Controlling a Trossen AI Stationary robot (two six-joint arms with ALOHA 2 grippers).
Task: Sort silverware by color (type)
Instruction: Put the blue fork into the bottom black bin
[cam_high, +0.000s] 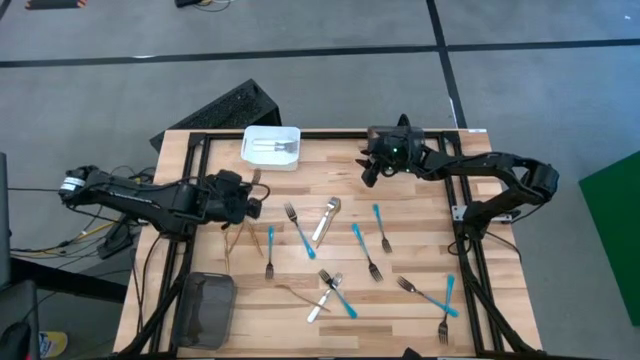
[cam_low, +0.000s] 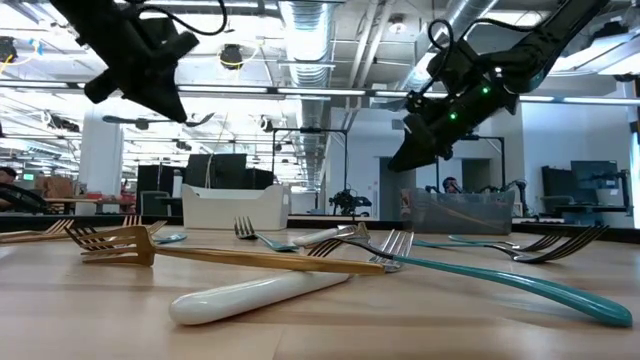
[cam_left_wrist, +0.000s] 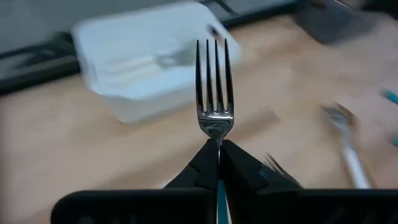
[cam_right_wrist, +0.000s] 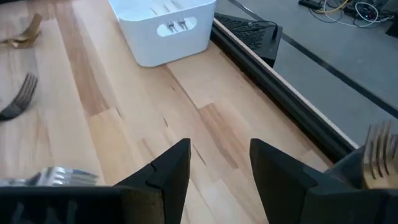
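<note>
1 blue-handled fork (cam_left_wrist: 214, 84) is up off the table, tines pointing away from the wrist, its handle pinched between the closed fingers of the left gripper (cam_high: 252, 197) over the table's left side. Just beyond it at the far edge sits the white bin (cam_high: 272, 147), with pale-handled pieces lying inside.

The rest of the silverware is spread over the wooden table (cam_high: 420, 215): blue-handled forks (cam_high: 299, 231) through the middle and right, a white-handled piece (cam_high: 326, 220) near the centre, a gold fork (cam_low: 215, 252) lying across the near part in the low view, and a crossed pair (cam_high: 331, 292) toward the near edge.

The right gripper (cam_high: 372, 168) hangs above the far right of the table, jaws apart and holding nothing, bare wood showing between them. A dark grey bin (cam_high: 205, 309) sits at the near left corner.
</note>
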